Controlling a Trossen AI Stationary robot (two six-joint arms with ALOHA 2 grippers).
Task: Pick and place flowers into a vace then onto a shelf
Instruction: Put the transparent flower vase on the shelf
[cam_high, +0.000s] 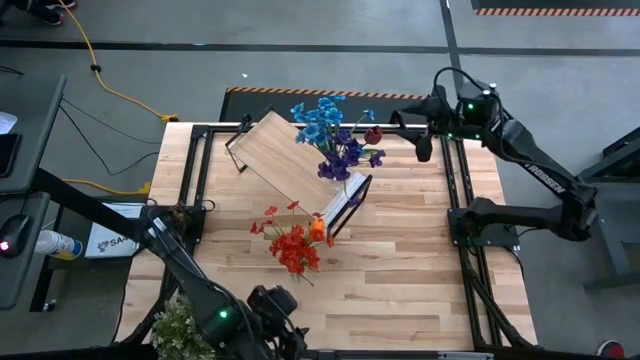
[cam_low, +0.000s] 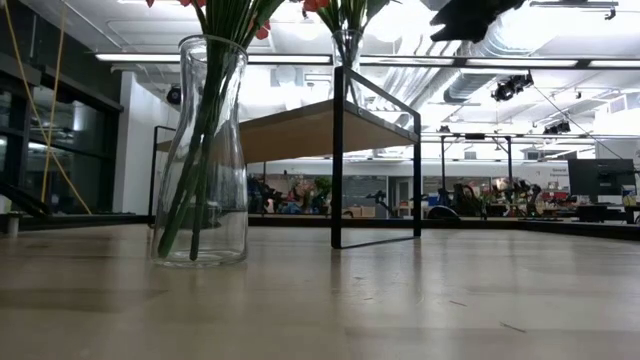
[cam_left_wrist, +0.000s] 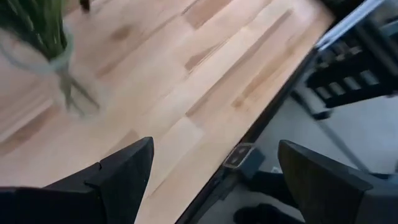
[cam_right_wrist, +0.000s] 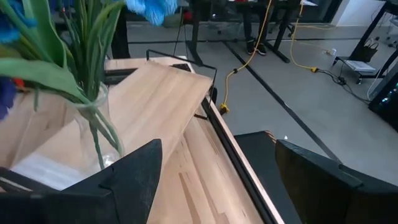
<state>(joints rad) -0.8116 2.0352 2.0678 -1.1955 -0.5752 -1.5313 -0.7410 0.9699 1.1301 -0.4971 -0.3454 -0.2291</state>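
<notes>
From overhead, the shelf (cam_high: 296, 157) stands on the plank tabletop (cam_high: 410, 270) with its long axis running diagonally, from the far left corner region toward the table's middle, its pale end panel (cam_high: 345, 203) at the nearer, right-hand end. Blue and purple flowers (cam_high: 335, 140) in a glass vase sit on the board near that end; the overhead camera sees only blooms, while the right wrist view shows the vase (cam_right_wrist: 93, 134) itself upright on the light wood, green stalks fanning upward and leaning a little.

A second bunch, the red and orange flowers (cam_high: 295, 243), stands on the tabletop just in front of the end panel. The low view alone shows its clear glass carafe (cam_low: 203, 160), upright, stalks slanting inside it, and the shelf's black frame (cam_low: 338, 160) behind and apart from it. The left wrist view catches the same carafe only as a blur at the frame's edge.

The right gripper (cam_high: 423, 145) hovers at the table's far edge, just beside the blue blooms, jaws spread wide and holding nothing. The left gripper (cam_high: 278, 318) hangs over the near edge of the table, jaws likewise wide apart and empty; its wrist camera looks across bare planks to the table's edge and the floor beyond. A bushy pale-green clump (cam_high: 182, 328) lies at the near left corner. The near right half of the tabletop is open wood.
</notes>
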